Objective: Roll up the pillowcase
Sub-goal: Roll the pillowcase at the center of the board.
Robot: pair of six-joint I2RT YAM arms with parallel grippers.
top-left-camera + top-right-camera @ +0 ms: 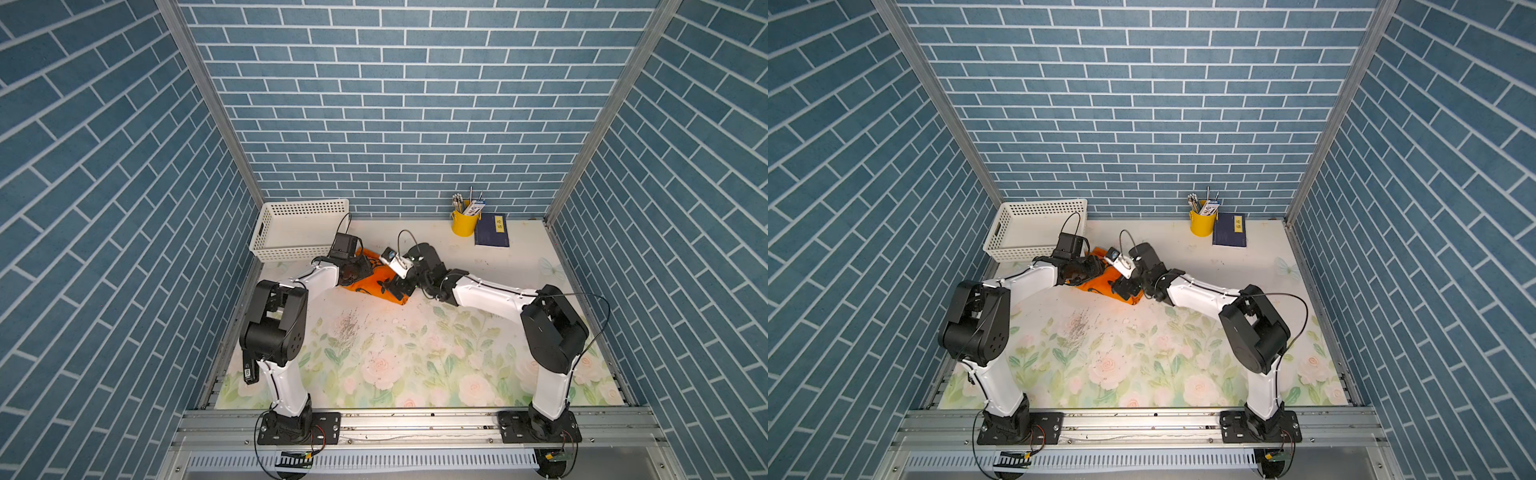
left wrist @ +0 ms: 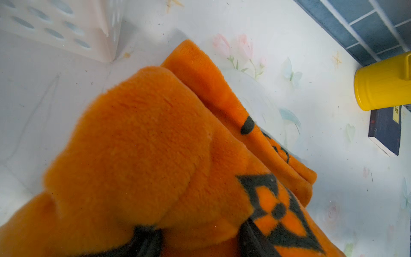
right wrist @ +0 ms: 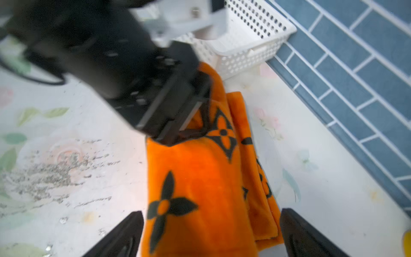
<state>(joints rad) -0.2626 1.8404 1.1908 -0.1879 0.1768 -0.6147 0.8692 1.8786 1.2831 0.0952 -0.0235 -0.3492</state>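
Left claw (image 3: pixel 189 120) is part open around the end of the pillowcase (image 3: pixel 200 178) nearest the basket (image 3: pixel 255 33). The bundle lies on the counter (image 3: pixel 311 211) toward the back, its long axis running claw to claw. Right claw (image 3: pixel 211 212) is released, jaws straddling the opposite end.

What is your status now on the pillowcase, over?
Left gripper part open around the pillowcase. Right gripper open, fingers either side of it. Pillowcase loosely rolled, layers uneven. White basket close beside, not blocking.

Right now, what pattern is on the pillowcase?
Black flowers on the orange pillowcase; clearest in the right wrist view.
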